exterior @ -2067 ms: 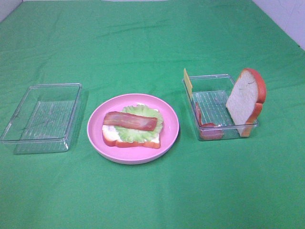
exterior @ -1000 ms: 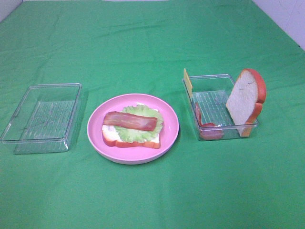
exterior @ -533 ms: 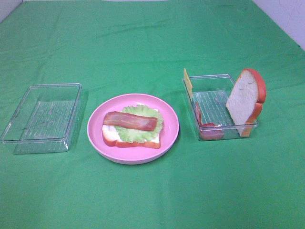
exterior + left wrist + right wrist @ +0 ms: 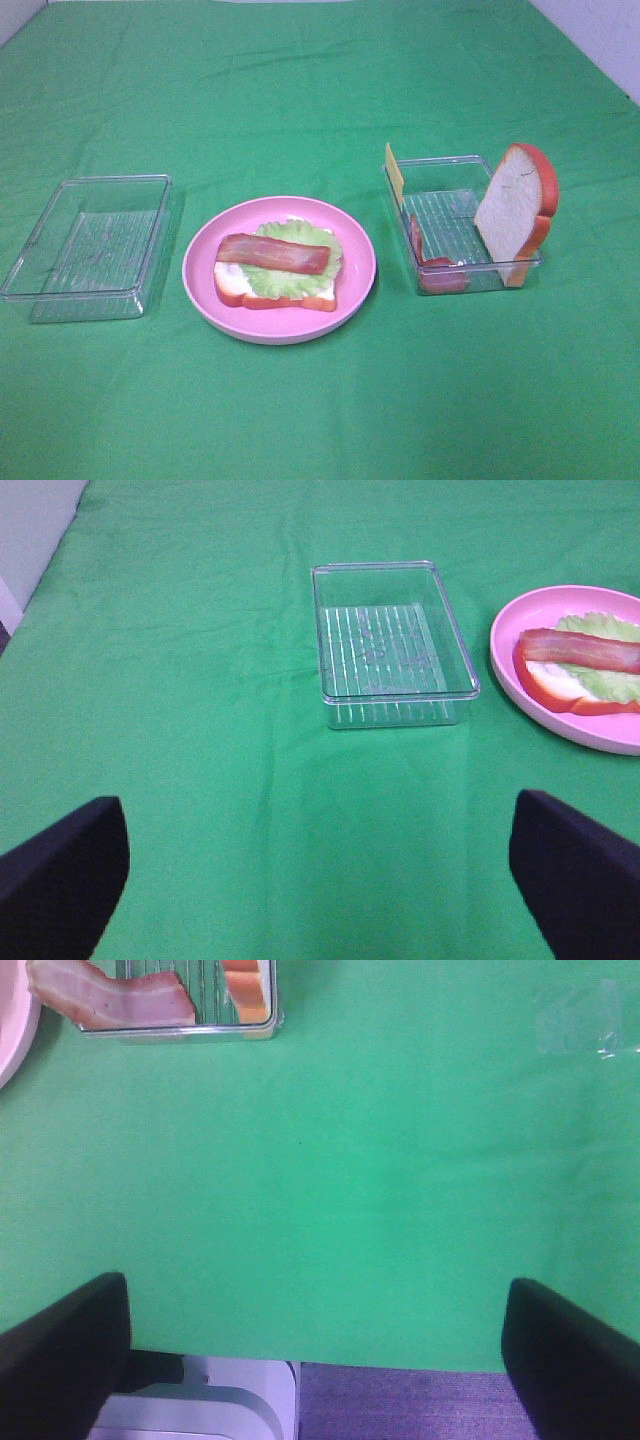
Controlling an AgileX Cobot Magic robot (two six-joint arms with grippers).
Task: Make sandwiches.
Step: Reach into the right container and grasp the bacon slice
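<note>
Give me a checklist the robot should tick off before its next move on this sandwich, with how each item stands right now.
1. Left gripper and right gripper open, holding nothing: ok.
2. Lower bread slice, lettuce leaf and bacon strip stacked on the pink plate: ok.
3. Cheese slice standing on edge at the right tray's rim, nothing on it: ok.
4. Cheese inside or outside that tray: cannot tell.
5. Second bread slice upright in the right tray, unobstructed: ok.
6. All layers on: not ok, cheese and top bread missing.
</note>
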